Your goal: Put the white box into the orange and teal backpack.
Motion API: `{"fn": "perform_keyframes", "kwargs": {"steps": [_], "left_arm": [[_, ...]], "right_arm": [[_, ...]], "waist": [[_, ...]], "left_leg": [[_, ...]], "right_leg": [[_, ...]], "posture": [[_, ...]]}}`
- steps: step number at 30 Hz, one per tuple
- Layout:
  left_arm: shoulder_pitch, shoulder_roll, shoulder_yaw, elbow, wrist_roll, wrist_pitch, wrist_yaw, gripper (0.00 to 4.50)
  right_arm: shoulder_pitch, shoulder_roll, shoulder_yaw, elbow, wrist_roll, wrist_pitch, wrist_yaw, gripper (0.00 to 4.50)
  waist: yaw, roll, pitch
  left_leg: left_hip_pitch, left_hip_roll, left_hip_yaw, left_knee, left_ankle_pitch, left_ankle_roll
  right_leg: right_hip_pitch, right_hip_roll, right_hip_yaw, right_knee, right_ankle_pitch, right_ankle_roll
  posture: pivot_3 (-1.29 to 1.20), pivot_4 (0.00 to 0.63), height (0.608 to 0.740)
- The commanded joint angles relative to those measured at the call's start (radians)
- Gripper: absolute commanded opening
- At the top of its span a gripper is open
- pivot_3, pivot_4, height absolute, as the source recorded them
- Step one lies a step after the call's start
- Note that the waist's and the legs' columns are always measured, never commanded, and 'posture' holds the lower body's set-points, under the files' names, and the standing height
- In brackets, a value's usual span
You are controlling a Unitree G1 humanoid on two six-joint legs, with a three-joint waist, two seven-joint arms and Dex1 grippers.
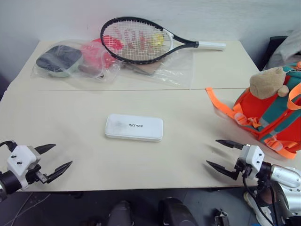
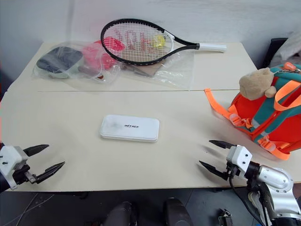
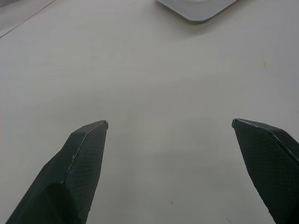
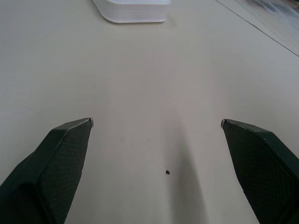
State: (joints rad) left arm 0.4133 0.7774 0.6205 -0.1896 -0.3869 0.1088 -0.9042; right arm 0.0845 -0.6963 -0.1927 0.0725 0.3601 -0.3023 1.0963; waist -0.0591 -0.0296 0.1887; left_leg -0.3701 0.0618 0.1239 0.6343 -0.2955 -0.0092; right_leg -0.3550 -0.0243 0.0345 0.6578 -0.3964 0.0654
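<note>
The white box (image 1: 134, 127) lies flat in the middle of the pale table (image 1: 94, 108), dark lettering on its lid; its near corner also shows in the left wrist view (image 3: 196, 9) and the right wrist view (image 4: 133, 10). At the table's right edge stands the orange and teal backpack (image 1: 273, 113), its tan plush bear (image 1: 268, 82) on top and orange straps trailing toward the box. My left gripper (image 1: 55, 157) hovers open near the front left edge. Near the front right edge my right gripper (image 1: 218, 153) is also open. Both are empty and well short of the box.
A black tennis racket (image 1: 141, 40) rests at the back on a clear plastic bag (image 1: 75, 61) holding dark and pink items. A seam (image 1: 117, 89) runs across the table between bag and box. A dark chair (image 1: 277, 44) stands beyond the back right corner.
</note>
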Motion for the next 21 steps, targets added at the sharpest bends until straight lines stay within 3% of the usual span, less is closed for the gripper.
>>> {"fn": "perform_keyframes", "kwargs": {"steps": [1,21], "left_arm": [[0.015,0.005,0.02,-0.028,-0.012,0.009,-0.01,4.47],[-0.008,0.021,0.021,-0.008,-0.054,0.075,-0.092,4.47]], "right_arm": [[-0.003,-0.012,-0.026,-0.044,0.022,0.025,-0.02,4.5],[-0.073,0.025,0.037,-0.163,0.028,0.153,-0.064,4.5]], "waist": [[0.0,0.0,0.0],[0.0,0.0,0.0]], "left_leg": [[0.0,0.0,0.0,0.0,0.0,0.0],[0.0,0.0,0.0,0.002,0.0,0.0]], "right_leg": [[0.0,0.0,0.0,0.0,0.0,0.0],[0.0,0.0,0.0,0.002,0.0,0.0]], "posture": [[0.0,0.15,0.74],[0.0,0.15,0.74]]}}
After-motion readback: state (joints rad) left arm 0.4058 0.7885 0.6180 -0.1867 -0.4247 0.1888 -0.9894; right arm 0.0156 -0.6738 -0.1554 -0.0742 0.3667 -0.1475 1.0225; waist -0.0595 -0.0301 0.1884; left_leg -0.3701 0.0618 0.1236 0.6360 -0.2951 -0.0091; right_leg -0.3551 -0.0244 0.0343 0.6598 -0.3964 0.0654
